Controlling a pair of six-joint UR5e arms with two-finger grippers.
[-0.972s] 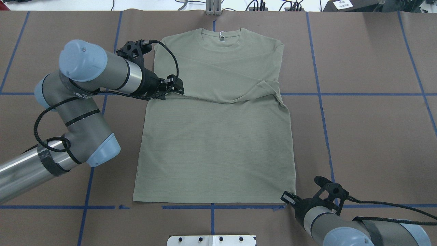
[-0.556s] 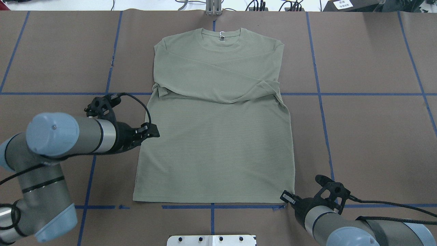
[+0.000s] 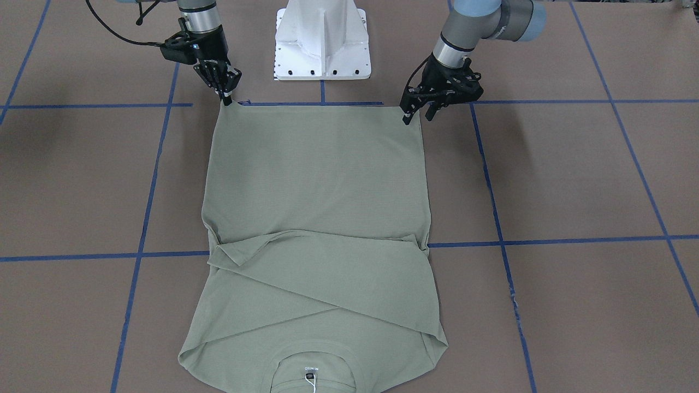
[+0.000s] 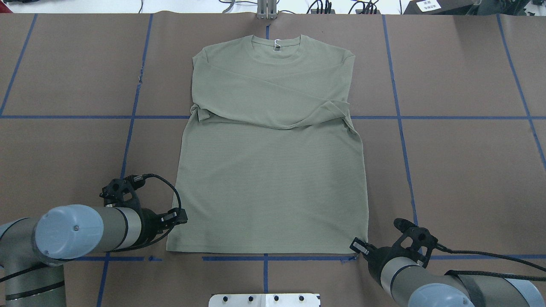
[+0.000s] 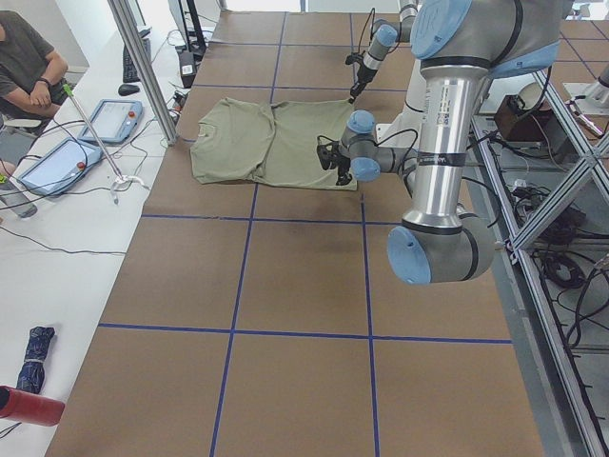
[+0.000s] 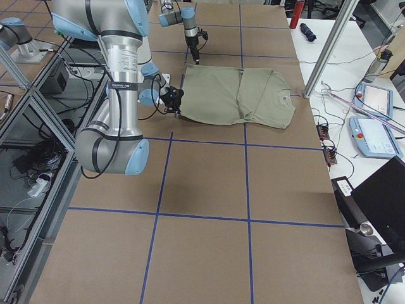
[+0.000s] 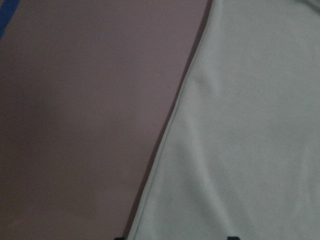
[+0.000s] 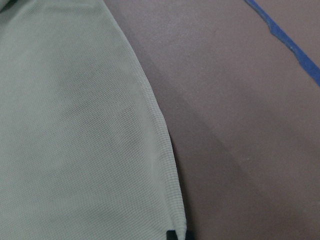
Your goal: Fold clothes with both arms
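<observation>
The sage-green shirt [image 4: 268, 183] lies flat on the brown table, collar at the far side and both sleeves folded across the chest [image 3: 317, 174]. My left gripper [image 4: 182, 217] is low beside the hem's left corner, open; in the left wrist view the shirt's side edge [image 7: 165, 145] runs between its spread fingertips. In the front view the left gripper [image 3: 418, 114] sits just over that corner. My right gripper [image 4: 357, 246] is shut on the hem's right corner [image 8: 170, 210]. From the front the right gripper [image 3: 226, 98] shows that corner slightly pinched up.
The white pedestal base [image 3: 322, 38] stands just on the near side of the hem. Blue tape lines [image 4: 401, 117] grid the table. A side bench holds tablets [image 5: 109, 119], cables and a metal pole [image 5: 143, 71]; a person [image 5: 24, 57] sits there. Brown table [image 4: 469, 170] spreads wide on both sides.
My left arm has swung back from the folded sleeve at the shirt's left side to the hem's left corner. The right gripper and the shirt have stayed put.
</observation>
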